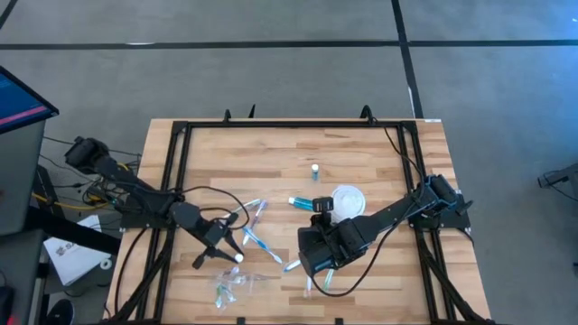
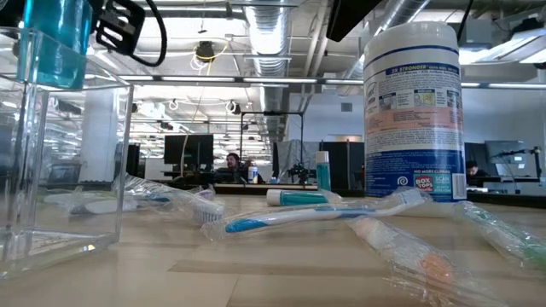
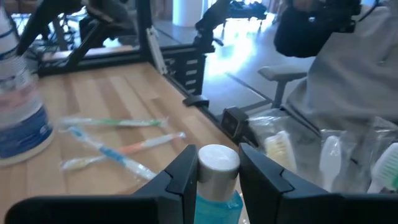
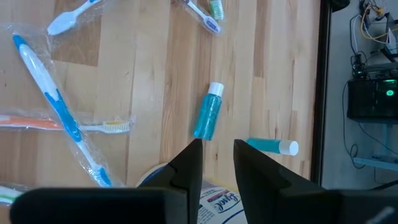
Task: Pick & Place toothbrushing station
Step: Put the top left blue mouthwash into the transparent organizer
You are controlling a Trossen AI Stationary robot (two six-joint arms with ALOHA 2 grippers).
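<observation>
Item: small blue bottle [image 3: 217, 186] with white cap, upright, clamped between the fingers of the left gripper [image 3: 217, 152] above the near-left part of the butcher-block table [image 1: 361, 144].

Two further blue bottles: one standing [image 1: 315, 170] toward the table's far middle, one lying on its side [image 1: 302, 202] just beside the white wipes canister [image 1: 349, 199].

Toothbrushes: several in clear wrappers, scattered across the near middle of the table; a blue-accented one [image 4: 56, 106] lies across an orange-accented one [image 4: 62, 124], and a green-accented one [image 3: 112, 122] lies apart from them.

Rigid clear plastic box [image 1: 230, 284]: near the front edge, just below the left gripper, with toothbrush heads showing inside.

Right gripper [image 4: 217, 149]: hovers over the near middle beside the canister, fingers slightly parted, wood and part of the canister visible between them, nothing grasped.
</observation>
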